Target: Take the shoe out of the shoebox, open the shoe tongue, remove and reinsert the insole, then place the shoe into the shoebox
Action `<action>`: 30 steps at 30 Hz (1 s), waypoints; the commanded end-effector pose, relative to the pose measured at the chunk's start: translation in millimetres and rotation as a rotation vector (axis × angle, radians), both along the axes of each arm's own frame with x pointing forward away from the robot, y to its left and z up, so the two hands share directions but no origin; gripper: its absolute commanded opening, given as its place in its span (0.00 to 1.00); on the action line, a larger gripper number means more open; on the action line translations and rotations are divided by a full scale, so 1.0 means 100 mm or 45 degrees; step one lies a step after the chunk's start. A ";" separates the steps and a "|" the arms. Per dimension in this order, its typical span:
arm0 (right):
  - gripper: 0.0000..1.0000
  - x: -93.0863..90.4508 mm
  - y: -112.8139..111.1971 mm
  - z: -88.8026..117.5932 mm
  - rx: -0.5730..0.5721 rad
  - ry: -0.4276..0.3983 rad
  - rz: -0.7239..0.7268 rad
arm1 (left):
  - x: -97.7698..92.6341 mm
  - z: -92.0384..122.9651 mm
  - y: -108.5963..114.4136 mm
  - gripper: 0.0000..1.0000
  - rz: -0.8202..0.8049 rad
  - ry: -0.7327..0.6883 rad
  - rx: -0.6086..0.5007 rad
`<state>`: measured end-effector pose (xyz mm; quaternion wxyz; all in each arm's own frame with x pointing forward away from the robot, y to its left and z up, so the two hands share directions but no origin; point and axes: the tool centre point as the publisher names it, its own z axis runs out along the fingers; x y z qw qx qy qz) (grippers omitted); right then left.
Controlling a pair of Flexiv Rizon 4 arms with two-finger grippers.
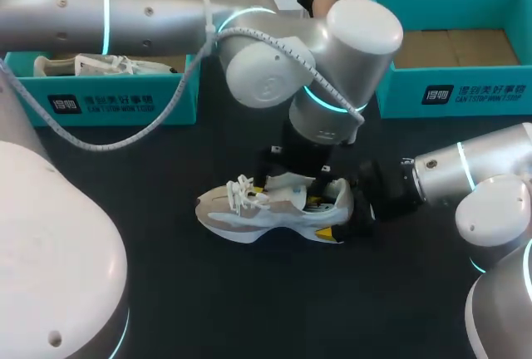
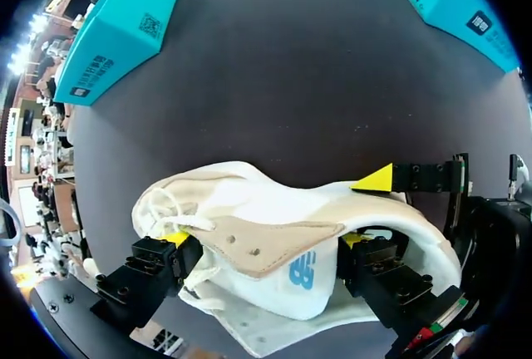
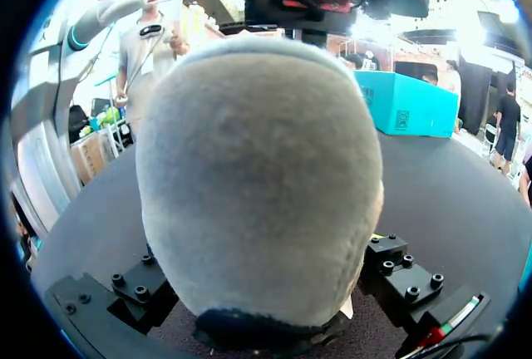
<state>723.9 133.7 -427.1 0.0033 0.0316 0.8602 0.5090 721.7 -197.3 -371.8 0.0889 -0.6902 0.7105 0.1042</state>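
White shoe lies with heel gripped between right fingers.

cream-white shoe, yellow gripper fingertips, tan eyelet panel, white tongue with blue logo on it, fuzzy grey heel, plain black counter, left shoebox and right shoebox both teal, left arm and right arm silver with cyan rings

You are looking into a robotics lab: the left arm and the right arm are hanging over a black table bearing teal shoeboxes.
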 end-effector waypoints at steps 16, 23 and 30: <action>0.00 0.02 0.05 -0.06 -0.005 0.000 -0.003 | -0.02 0.36 0.37 0.36 0.010 -0.046 -0.032; 0.00 0.02 0.05 -0.06 -0.005 0.000 -0.003 | -0.04 0.48 0.44 0.00 0.002 -0.028 -0.087; 0.00 0.02 0.05 -0.06 -0.005 0.000 -0.003 | -0.05 0.65 0.60 0.00 0.005 0.007 -0.140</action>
